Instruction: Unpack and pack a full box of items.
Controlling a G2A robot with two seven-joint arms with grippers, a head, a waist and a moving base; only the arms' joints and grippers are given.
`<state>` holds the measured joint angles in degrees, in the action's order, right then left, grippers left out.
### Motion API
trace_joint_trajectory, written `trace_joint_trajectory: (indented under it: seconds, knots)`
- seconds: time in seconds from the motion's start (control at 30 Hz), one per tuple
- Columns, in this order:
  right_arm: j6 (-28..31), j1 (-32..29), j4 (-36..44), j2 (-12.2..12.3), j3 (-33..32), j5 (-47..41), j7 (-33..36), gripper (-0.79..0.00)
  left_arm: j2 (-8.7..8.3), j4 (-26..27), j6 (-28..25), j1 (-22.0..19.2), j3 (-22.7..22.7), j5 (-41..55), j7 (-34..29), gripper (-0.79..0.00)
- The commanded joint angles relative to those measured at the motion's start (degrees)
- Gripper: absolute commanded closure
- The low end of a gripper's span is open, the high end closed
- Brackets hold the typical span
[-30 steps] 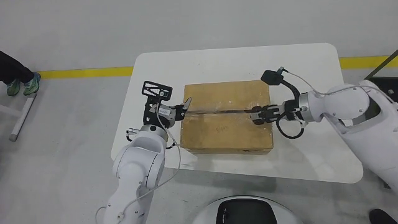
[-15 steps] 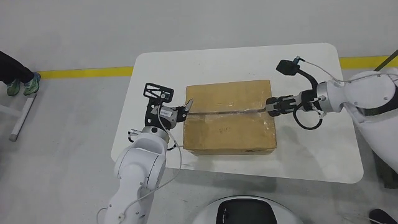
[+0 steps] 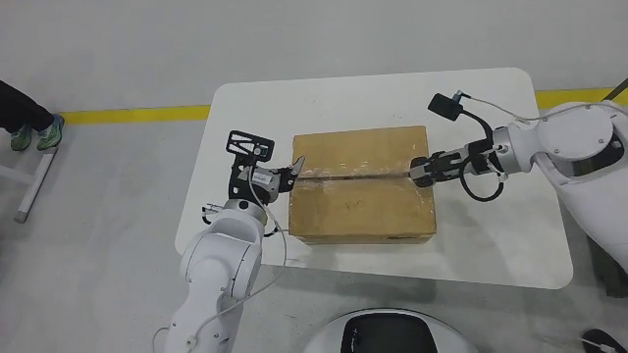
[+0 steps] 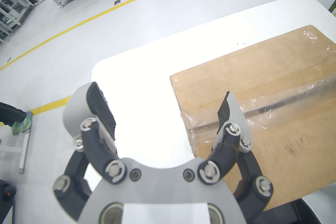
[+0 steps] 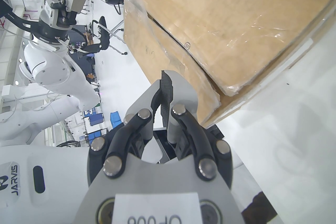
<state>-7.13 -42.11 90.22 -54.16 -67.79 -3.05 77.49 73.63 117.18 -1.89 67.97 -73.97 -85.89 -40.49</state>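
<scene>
A brown cardboard box (image 3: pixel 363 184) lies in the middle of the white table (image 3: pixel 491 108), with clear tape (image 4: pixel 286 96) over its centre seam. My left gripper (image 3: pixel 294 168) hovers at the box's left end, level with the seam. It is open, and its fingers (image 4: pixel 101 107) hold nothing. My right gripper (image 3: pixel 417 171) is at the right end of the seam, at the box's edge. Its fingers (image 5: pixel 165 86) are shut, with nothing visible between them. In the right wrist view the box (image 5: pixel 223 12) shows a dark slit along the seam, which meets its near edge.
Bare table lies right of the box (image 3: pixel 510 226) and behind it (image 3: pixel 373 103). The table's front edge runs close below the box. A yellow floor line (image 3: pixel 137 114) passes behind the table.
My right gripper slid right along the seam to the box's right edge, then came back a little. The box shifted slightly right. The left arm kept still.
</scene>
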Motion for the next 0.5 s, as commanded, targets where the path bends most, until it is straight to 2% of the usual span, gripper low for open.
trace_joint_trajectory:
  seconds: [0.0, 0.13, 0.27, 0.3, 0.37, 0.4, 0.43, 0.47]
  knots:
    - [0.01, 0.0, 0.0, 0.0, 0.0, 0.0, 0.01, 0.0, 0.0, 0.0, 0.0, 0.0, 0.0, 0.0, 0.0, -0.785]
    - [-0.39, -1.17, 1.19, -0.06, -0.32, -0.59, -3.85, 0.0, -0.03, -0.09, -1.2, 0.51, 0.24, 0.19, 1.59, -0.785]
    - [-2.63, -1.44, 1.32, -0.02, -0.95, -3.43, -4.18, 0.0, -0.06, -0.21, -2.99, 0.52, 0.76, -0.4, 3.94, -0.785]
    - [-3.09, -1.24, 1.1, -0.03, -1.12, -4.09, -4.48, 0.0, -0.03, -0.38, -3.22, 0.38, 0.96, -0.4, 4.29, -0.68]
    - [-4.13, -0.98, 0.92, -0.04, -0.68, -4.63, -3.71, 0.0, 0.04, -0.74, -3.59, 0.02, 1.43, -0.21, 4.74, -0.299]
    - [-4.77, -0.67, 0.63, -0.06, -0.45, -4.84, -3.47, 0.0, 0.08, -1.01, -3.87, -0.18, 1.75, -0.17, 4.86, -0.225]
    - [-5.59, -0.46, 0.29, -0.08, -0.08, -4.91, -3.28, 0.0, 0.14, -1.38, -4.19, -0.35, 2.16, 0.35, 4.83, -0.083]
    - [-6.28, -0.22, 0.04, -0.11, 0.35, -4.83, -2.98, 0.0, 0.18, -1.69, -4.59, -0.61, 2.5, 0.59, 4.79, 0.0]
